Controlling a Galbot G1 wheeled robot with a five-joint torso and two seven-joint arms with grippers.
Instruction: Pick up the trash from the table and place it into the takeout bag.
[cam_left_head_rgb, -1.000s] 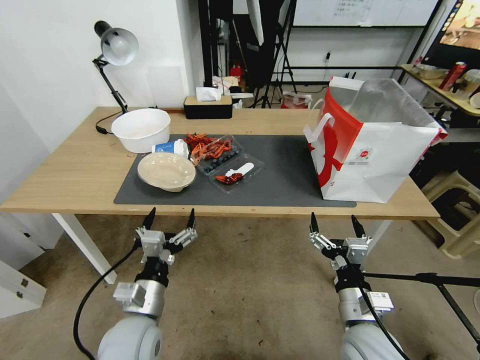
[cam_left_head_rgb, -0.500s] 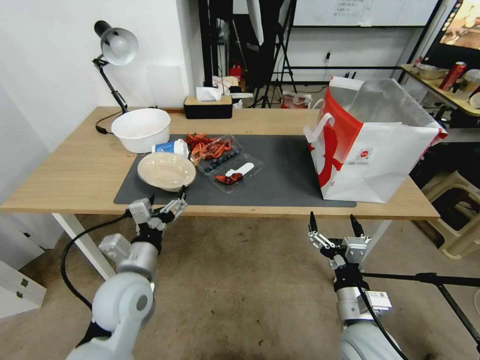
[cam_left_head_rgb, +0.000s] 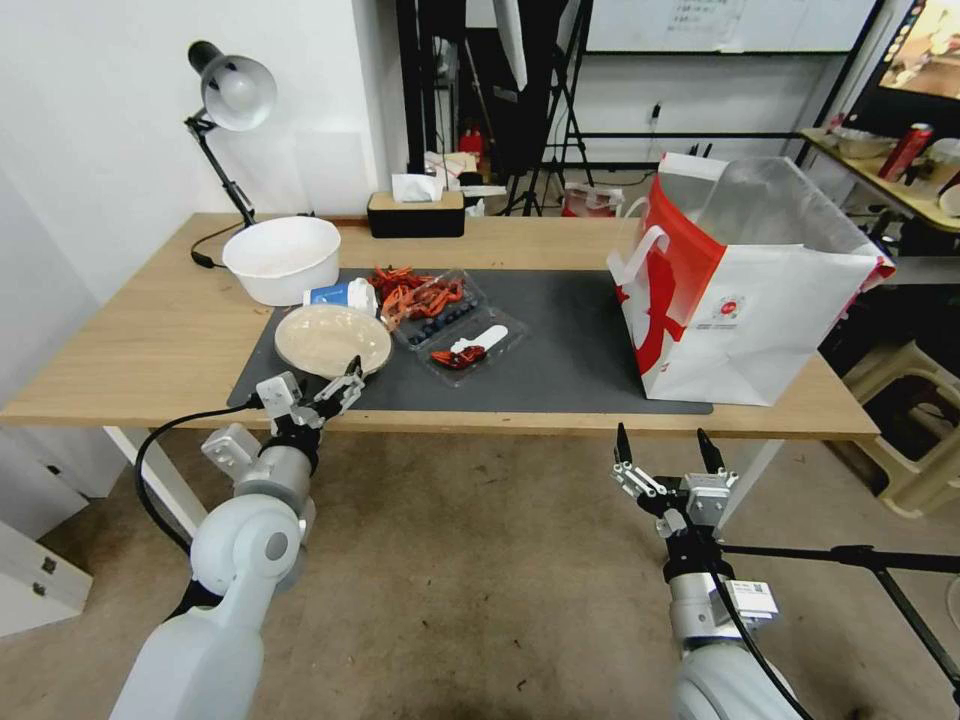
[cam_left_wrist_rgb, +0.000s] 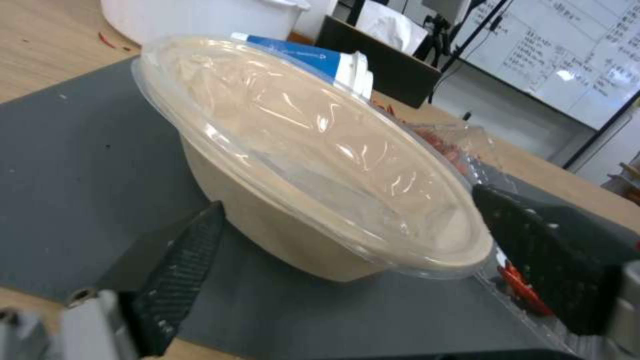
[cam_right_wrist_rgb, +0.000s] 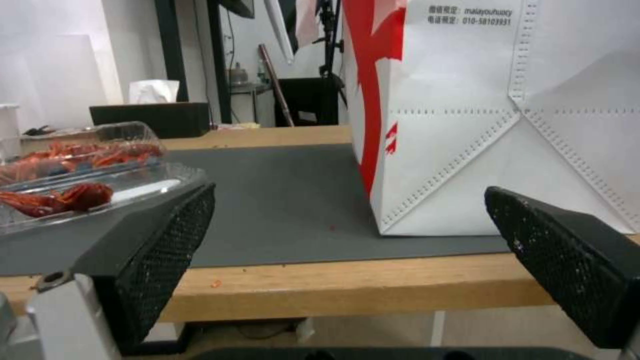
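Left pincer (cam_left_head_rgb: 322, 387) wide open, right at the near side of the bowl (cam_left_head_rgb: 332, 341), one finger (cam_left_wrist_rgb: 180, 260) on each side of it, holding nothing. Bowl with its clear lid on the grey mat (cam_left_head_rgb: 560, 370) of the tabletop (cam_left_head_rgb: 150, 350), blue cup (cam_left_head_rgb: 342, 295) just behind the bowl, clear trays with red bits (cam_left_head_rgb: 440, 310) just beside the bowl, bag (cam_left_head_rgb: 740, 290) well apart from the bowl at the mat's other end. Right pincer (cam_left_head_rgb: 662, 455) wide open too, empty, far from the bowl, low in front of the tabletop edge near the bag.
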